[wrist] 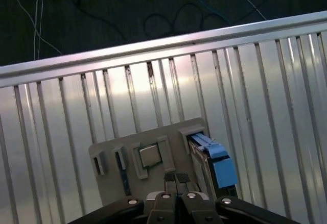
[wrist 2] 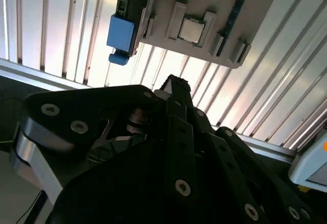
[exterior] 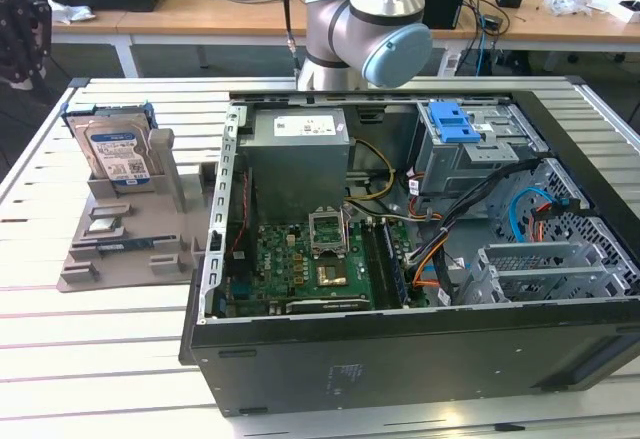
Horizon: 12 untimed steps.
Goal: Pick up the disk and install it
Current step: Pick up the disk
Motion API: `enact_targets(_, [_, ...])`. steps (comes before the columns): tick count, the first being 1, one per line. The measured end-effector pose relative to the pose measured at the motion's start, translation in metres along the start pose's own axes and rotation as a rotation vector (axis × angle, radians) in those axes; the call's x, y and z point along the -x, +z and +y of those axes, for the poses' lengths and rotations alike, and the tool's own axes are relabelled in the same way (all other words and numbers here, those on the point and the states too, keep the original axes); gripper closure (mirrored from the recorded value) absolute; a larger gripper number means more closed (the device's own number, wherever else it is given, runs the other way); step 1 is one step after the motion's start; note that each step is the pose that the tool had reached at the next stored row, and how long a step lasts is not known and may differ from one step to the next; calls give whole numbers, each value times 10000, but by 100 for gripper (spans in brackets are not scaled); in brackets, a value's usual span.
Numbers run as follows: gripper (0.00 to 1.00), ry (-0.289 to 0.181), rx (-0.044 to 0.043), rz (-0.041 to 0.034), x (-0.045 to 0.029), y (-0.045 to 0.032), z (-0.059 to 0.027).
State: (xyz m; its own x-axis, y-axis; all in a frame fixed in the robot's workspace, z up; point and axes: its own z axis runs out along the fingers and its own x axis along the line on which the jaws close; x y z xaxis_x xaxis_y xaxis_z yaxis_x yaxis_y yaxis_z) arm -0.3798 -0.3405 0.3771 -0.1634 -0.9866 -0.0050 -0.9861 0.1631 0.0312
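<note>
The disk [exterior: 112, 149] stands upright on edge at the back of the grey stand [exterior: 130, 249], at the exterior view's left; its white-and-blue label faces the camera and blue rails run along its sides. In the first wrist view the disk [wrist: 207, 155] sits at the stand's [wrist: 117, 150] end with a blue rail showing. My gripper [wrist: 176, 177] hovers above the stand, apart from the disk, fingertips together and holding nothing. In the second wrist view the dark gripper [wrist 2: 173, 83] hangs over the slatted table, with the disk's blue rail [wrist 2: 121, 34] and the stand [wrist 2: 214, 9] beyond it.
An open computer case [exterior: 400, 349] lies at the exterior view's right, with a grey drive cage and blue latch [exterior: 450, 119] at its back. A small square chip [wrist: 149, 155] rests in a pocket on the stand. The slatted metal table [wrist: 245, 91] ends at a rail with floor cables beyond.
</note>
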Motion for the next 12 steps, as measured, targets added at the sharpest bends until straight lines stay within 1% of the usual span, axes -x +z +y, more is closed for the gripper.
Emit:
enact_targets(1, [89,-251,1,21,-1,-1,0])
enact_targets(4, [89,-1055,4,46,0,-1,0])
enact_targets(6, [89,-1731,7,67,0,-1,0])
enact_targets(12, [89,-1771,6,69,0,-1,0])
